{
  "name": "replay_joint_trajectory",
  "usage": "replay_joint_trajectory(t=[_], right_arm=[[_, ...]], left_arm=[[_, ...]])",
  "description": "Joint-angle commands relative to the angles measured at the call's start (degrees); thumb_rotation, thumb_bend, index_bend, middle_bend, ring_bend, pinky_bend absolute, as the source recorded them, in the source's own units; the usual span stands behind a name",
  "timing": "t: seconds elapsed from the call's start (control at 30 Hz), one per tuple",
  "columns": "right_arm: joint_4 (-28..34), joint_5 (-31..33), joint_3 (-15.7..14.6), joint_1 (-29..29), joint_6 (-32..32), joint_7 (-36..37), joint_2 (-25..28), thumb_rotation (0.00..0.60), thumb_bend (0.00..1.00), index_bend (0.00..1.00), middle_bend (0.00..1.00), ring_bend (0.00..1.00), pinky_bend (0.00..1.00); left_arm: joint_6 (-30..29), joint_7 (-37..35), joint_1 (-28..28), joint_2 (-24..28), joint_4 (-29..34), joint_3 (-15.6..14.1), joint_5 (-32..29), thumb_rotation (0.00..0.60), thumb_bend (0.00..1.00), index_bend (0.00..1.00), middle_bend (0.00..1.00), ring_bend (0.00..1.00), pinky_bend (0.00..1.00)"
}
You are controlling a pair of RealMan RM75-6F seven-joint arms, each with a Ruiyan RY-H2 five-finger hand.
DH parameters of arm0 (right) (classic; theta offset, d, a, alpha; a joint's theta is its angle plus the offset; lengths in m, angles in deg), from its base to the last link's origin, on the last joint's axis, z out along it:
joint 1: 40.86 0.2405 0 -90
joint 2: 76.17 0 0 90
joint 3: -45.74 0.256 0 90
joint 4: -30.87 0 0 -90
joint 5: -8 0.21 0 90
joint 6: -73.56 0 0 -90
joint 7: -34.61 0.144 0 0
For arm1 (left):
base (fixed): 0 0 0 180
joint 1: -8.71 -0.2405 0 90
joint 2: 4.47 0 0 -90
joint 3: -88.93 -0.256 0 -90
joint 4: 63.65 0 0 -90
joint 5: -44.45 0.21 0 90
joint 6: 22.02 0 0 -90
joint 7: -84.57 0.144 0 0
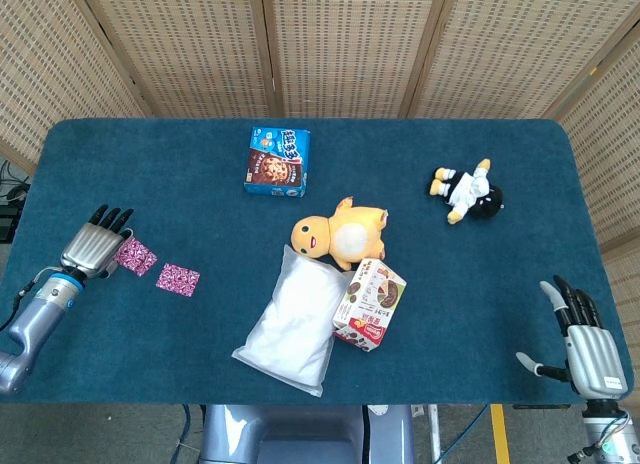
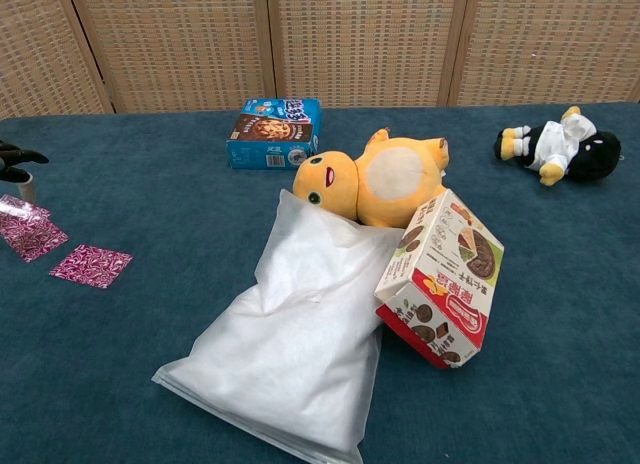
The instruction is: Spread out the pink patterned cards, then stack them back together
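My left hand [image 1: 92, 250] is holding one of two overlapping pink patterned square cards [image 1: 133, 255]; a third [image 1: 177, 279] lies apart. Thin, light, slippery: I'm planning edge pinches. My right hand [image 1: 588, 351] is hovering spread, empty.

A: Where's everything on the table [image 1: 120, 154]?
B: Cards [image 1: 135, 255] far left by left hand [image 1: 88, 248], one card [image 1: 178, 279] just right of them. Bag [image 1: 293, 322] center-front, plush [image 1: 337, 231] behind it, box [image 1: 370, 303] leaning on bag's right.
A: Rest?
B: Cookie box [image 1: 277, 161] at back, doll [image 1: 468, 192] right.
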Motion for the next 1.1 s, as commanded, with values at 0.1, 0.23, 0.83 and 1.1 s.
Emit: replay_joint_trajectory(t=[0.1, 0.23, 0.83, 1.1], right_arm=[[-0.03, 0.09, 0.00, 0.03, 0.08, -0.28, -0.11, 0.600, 0.11, 0.04, 0.00, 0.00, 0.00], [-0.01, 0.24, 0.03, 0.02, 0.15, -0.42, -0.12, 0.600, 0.11, 0.04, 0.00, 0.00, 0.00], [-0.19, 0.28, 0.05, 0.01, 0.12, -0.72, -0.35, 0.600, 0.10, 0.04, 0.00, 0.00, 0.00], [-0.41, 0.43, 0.02, 0.09, 0.38, -1.07, -0.60, 0.600, 0.11, 0.04, 0.00, 0.00, 0.00]], left_arm=[[0.08, -0.73, -0.15, -1.08, -1.67, -0.33, 1.24, 0.600, 0.35, 0.66, 0.00, 0.00, 0.00], [0.42, -1.06, -0.15, -1.94, -2.98, -0.49, 1.88, 0.600, 0.35, 0.66, 0.00, 0.00, 0.00], [-1.08, -1.35, 0.28, -5.10, -8.73, -0.96, 5.70, 0.600, 0.34, 0.65, 0.00, 0.00, 0.00], [-2.51, -4.97, 0.10, -6.83, -12.25, -1.83, 8.10, 0.600, 0.33, 0.63, 0.00, 0.00, 0.00]])
